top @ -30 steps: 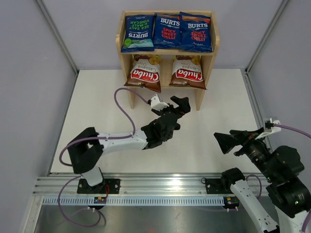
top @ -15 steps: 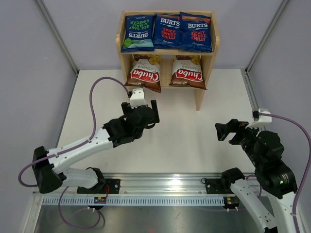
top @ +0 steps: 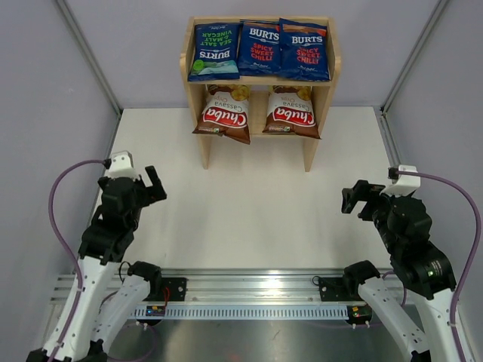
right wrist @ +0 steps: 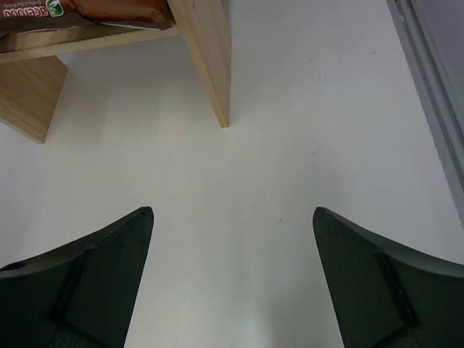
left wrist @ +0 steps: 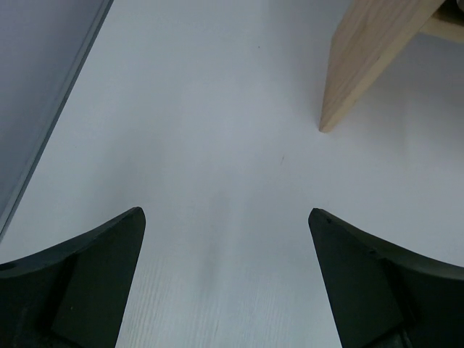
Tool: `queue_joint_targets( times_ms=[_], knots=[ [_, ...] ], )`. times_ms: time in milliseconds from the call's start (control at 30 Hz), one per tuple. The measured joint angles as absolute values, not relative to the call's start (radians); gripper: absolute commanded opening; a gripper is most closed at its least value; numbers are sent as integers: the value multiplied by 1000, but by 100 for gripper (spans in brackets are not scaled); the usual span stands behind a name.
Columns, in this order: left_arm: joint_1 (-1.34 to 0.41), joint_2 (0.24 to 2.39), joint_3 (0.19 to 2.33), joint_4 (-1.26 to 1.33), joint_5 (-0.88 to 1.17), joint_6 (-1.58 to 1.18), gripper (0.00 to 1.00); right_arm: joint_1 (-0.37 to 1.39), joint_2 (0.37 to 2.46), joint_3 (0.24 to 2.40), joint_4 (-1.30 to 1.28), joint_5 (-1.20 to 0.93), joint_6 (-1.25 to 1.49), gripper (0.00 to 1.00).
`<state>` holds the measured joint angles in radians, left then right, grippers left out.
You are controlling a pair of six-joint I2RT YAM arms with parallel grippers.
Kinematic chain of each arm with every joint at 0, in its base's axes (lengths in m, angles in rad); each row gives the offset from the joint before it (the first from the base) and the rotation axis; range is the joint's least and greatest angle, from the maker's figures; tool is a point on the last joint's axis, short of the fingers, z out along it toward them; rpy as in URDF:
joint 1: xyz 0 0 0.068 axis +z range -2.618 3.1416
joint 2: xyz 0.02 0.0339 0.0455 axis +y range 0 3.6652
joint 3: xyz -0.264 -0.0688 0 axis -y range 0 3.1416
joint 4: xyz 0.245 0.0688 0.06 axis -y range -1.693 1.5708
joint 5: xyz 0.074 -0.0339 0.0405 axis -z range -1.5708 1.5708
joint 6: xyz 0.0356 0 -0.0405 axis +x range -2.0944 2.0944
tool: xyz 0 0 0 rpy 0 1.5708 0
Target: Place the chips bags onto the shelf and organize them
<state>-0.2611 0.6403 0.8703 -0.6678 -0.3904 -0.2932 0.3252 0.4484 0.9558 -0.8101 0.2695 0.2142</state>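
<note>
The wooden shelf stands at the table's back. Its top tier holds three dark blue BURTS bags: a green-accented one at left, and two with red lettering. The lower tier holds two brown Chuba bags. My left gripper is open and empty at the near left, far from the shelf. My right gripper is open and empty at the near right. The left wrist view shows one shelf leg. The right wrist view shows a shelf leg and a Chuba bag's lower edge.
Grey walls close the table on the left, back and right. A metal rail carrying both arm bases runs along the near edge. White tabletop lies between the grippers and the shelf.
My left arm has pulled back from in front of the shelf to the near left, gripper open and empty. My right gripper has shifted slightly. The bags have not moved.
</note>
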Motion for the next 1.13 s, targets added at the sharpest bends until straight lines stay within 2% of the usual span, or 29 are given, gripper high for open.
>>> queue_joint_targets(
  times_ms=[233, 433, 733, 1133],
  knots=[
    [-249, 305, 733, -642, -329, -216, 99, 325, 389, 969, -857, 276, 220, 99],
    [-248, 149, 710, -635, -329, -194, 99, 325, 351, 1047, -896, 267, 213, 99],
    [-250, 102, 676, -629, -330, -189, 99, 325, 313, 1071, -919, 259, 196, 100],
    [-250, 102, 676, -626, -330, -188, 99, 325, 276, 996, -854, 244, 214, 99]
  ],
)
